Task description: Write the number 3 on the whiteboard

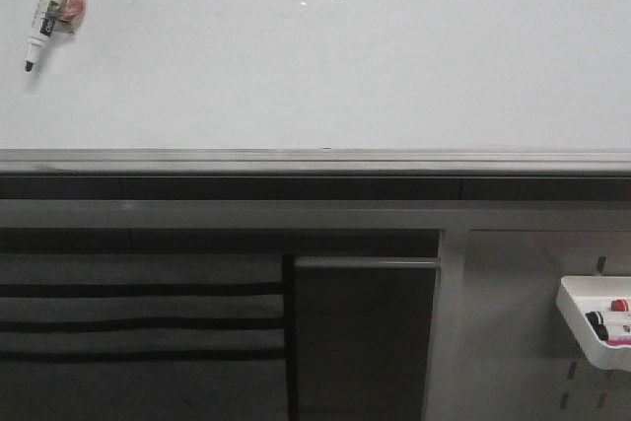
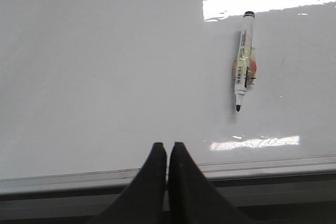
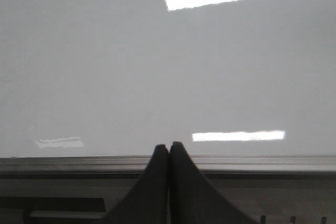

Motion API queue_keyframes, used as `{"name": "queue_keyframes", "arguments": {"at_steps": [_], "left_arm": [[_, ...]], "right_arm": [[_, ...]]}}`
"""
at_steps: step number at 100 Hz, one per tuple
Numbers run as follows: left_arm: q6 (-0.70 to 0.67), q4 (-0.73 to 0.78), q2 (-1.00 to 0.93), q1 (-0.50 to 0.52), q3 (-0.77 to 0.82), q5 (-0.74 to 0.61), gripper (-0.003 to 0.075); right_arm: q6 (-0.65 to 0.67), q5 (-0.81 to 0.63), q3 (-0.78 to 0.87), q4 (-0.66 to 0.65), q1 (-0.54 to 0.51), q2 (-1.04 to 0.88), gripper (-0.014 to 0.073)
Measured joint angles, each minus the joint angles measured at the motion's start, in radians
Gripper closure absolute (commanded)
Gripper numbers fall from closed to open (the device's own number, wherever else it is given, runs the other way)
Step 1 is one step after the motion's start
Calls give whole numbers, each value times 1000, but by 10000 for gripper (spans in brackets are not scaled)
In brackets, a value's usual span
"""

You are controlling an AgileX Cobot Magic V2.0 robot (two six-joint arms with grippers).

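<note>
Up at ten o'clock on the whiteboard (image 1: 315, 66), the marker (image 1: 51, 9) looks light and slick; pinch its taped mid-barrel, both grippers' jaws being pressed together.

Left end effector (image 2: 167, 153) with two matte black fingers (image 2: 152, 182), smooth and curved, narrowing to rounded tips, right end effector (image 3: 168, 153) of same black tapered shape, plain surface

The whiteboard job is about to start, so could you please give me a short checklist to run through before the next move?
1. Whiteboard blank, no 3 yet: ok.
2. Marker located, on the board at its upper left in the front view: ok.
3. Marker uncapped, dark tip exposed: ok.
4. Left gripper open for grasping: not ok, shut and empty.
5. Right gripper free: ok, shut and empty.
6. How the marker is fastened: with clear tape around its mid-barrel.
</note>
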Motion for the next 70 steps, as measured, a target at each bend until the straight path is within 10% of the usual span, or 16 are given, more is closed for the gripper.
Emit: {"name": "queue_keyframes", "arguments": {"at_steps": [26,70], "left_arm": [[0,-70,0,0,-40,24,738],[0,-97,180,0,-580,477,738]], "right_arm": [[-10,6,-3,-43,0,0,668],[2,390,-424,-9,0,115,668]]}}
